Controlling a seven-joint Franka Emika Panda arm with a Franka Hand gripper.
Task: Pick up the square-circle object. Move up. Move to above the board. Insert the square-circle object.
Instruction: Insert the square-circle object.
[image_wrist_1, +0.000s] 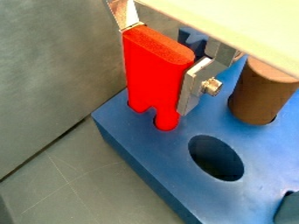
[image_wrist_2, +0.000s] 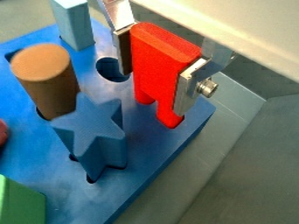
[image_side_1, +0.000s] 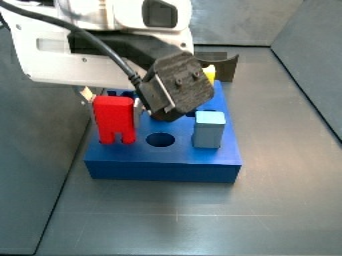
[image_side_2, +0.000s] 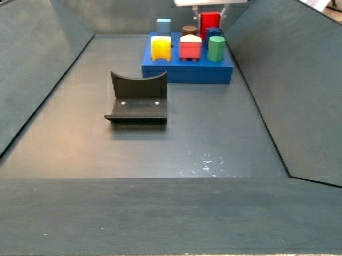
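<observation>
The square-circle object (image_wrist_1: 149, 74) is a tall bright-red block with two legs at its lower end. My gripper (image_wrist_1: 160, 57) is shut on it, one silver finger (image_wrist_1: 195, 83) on each side of its upper half. It stands upright and its legs meet the top of the blue board (image_wrist_1: 140, 144) near a corner. How deep the legs sit cannot be told. Both wrist views show the grip, with the block (image_wrist_2: 158, 74) between the plates. In both side views the red block (image_side_1: 115, 120) (image_side_2: 210, 20) stands at the board's (image_side_1: 167, 160) (image_side_2: 187, 72) edge under the arm.
On the board are a brown cylinder (image_wrist_2: 45, 79), a dark-blue star peg (image_wrist_2: 93, 131), a light-blue cube (image_side_1: 210, 128) and an open round hole (image_wrist_1: 216, 157). Yellow (image_side_2: 160, 47), cream-topped (image_side_2: 191, 47) red and green (image_side_2: 217, 48) pegs stand there too. The fixture (image_side_2: 136, 97) is on the floor. Grey walls enclose the bin.
</observation>
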